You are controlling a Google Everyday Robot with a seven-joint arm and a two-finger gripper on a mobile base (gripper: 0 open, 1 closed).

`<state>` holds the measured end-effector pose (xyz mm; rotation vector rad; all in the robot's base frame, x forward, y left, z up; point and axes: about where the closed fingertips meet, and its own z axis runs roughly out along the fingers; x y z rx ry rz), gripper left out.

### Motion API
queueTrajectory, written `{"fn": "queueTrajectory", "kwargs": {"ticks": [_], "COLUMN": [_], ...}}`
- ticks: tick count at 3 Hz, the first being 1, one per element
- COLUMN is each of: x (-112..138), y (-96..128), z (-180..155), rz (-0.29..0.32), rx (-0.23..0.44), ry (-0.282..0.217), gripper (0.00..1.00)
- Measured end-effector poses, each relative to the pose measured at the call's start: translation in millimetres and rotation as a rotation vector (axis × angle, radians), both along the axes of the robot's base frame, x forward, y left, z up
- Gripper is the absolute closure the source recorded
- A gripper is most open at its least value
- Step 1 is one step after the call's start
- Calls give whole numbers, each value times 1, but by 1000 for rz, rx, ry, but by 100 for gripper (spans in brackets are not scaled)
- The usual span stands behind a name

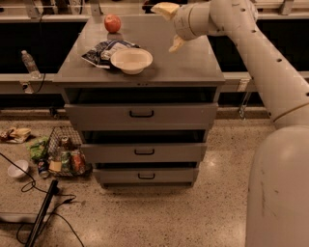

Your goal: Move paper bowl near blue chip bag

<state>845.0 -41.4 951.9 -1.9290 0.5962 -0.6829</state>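
- Drawer cabinet (193,62) is bearing everything on its grey top.
- Gripper (170,26) is hovering above its back right, fingers spread (pinching nothing).
- Blue chip bag (99,52) is lying front left.
- Paper bowl (131,59) is sitting upright against the bag's right edge.

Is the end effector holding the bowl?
No, the end effector hangs open above the cabinet top, right of the bowl, which sits by the chip bag.

One bowl (131,60), one chip bag (102,52) and one apple (112,22) on the counter (183,62); three drawers (141,114) below its front edge; one gripper (170,26), two fingers (164,8) apart, above its back right corner.
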Motion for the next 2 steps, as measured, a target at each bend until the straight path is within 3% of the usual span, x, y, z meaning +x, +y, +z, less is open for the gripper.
{"fn": "queueTrajectory", "kwargs": {"ticks": [1, 2], "x": [12, 17], "y": [-54, -57], "z": [54, 64], "rz": [-147, -171], "rx": [47, 70], "ry": [-131, -168], "gripper": [9, 1]}}
